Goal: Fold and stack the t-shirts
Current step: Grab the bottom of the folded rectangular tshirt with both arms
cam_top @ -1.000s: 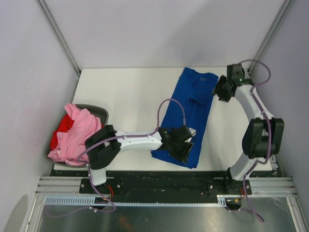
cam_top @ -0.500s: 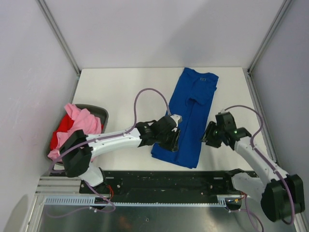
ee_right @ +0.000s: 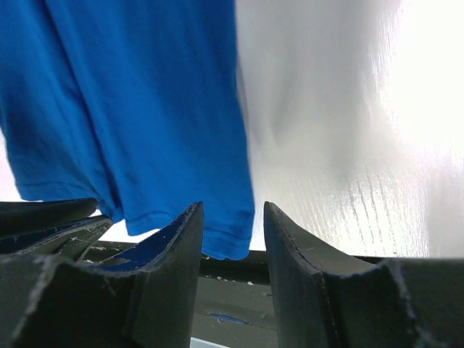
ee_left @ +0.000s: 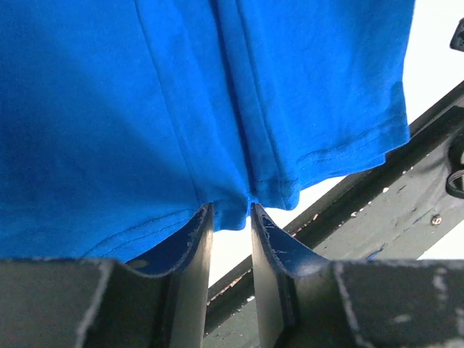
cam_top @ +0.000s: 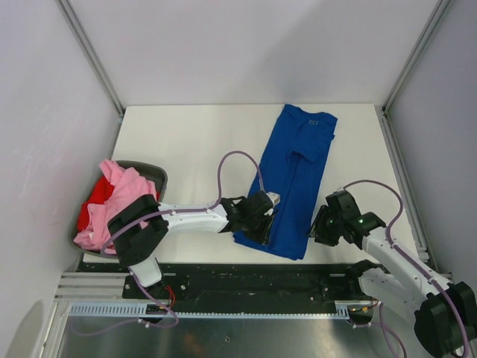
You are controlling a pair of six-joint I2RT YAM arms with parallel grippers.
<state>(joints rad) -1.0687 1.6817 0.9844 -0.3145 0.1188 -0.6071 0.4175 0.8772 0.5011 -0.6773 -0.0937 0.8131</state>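
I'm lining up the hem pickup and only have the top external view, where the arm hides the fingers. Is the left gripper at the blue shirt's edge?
Observer: Yes. In the left wrist view, the left gripper has its tips at the blue t-shirt's near hem, with a small fold between the parted jaws.
Operator: And the right one?
Observer: In the right wrist view, the right gripper straddles the hem's corner, with the jaws wide and the cloth not pinched.

You have open counter [cam_top: 194,149] between the basket [cam_top: 154,173] and the blue t-shirt [cam_top: 302,168]; the left wall [cam_top: 45,134] and right wall [cam_top: 447,134] hem both sides.
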